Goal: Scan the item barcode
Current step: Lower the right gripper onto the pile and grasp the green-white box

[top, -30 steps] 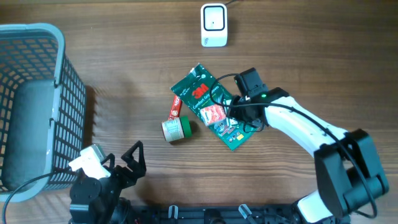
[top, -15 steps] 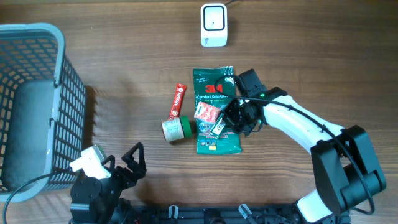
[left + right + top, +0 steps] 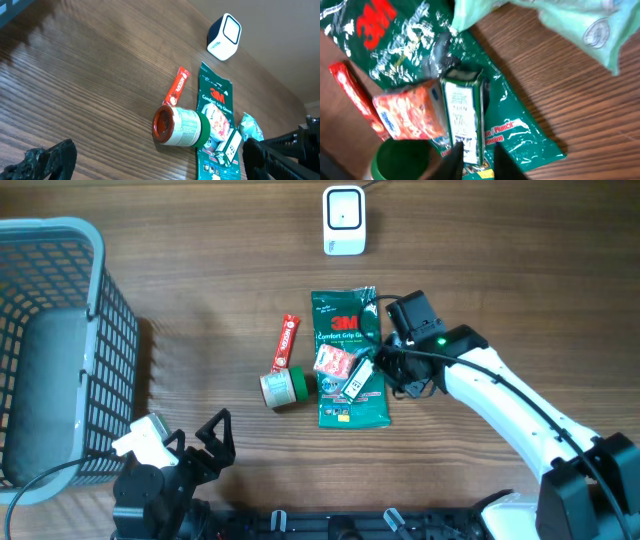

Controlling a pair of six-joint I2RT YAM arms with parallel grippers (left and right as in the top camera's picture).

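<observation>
Your work surface is a brown wooden table [image 3: 200, 300], and a grey wire basket [image 3: 115, 350] stands along its left side.

Nearest you, the left arm sits folded at the near edge. The left gripper [image 3: 222, 438] points out over the table with its jaws spread wide and nothing between them.

Your right arm reaches from the near right corner on a diagonal toward the middle. Its white links are stretched out low and its wrist is turned left into the pile of goods. The right gripper [image 3: 476, 159] has its jaws drawn in narrow, holding nothing and clear of a small box [image 3: 464, 112], green with a white printed face. The fingers [image 3: 452, 156] are above the box, not around it.

The small box lies tilted on top of a green packet [image 3: 342, 330] in the middle of the table, touching an orange packet [image 3: 332, 363] on its left. Just left of the green packet, a can [image 3: 284, 387] with a green label lies on its side, its red end facing the left wrist camera. A red stick [image 3: 287, 340] lies just beyond the can, touching it. A pale green bag [image 3: 580, 25] lies against the right edge of the green packet, close by the wrist.

Farthest out, the white scanner [image 3: 343, 220] stands alone near the far edge, well apart from the pile.
</observation>
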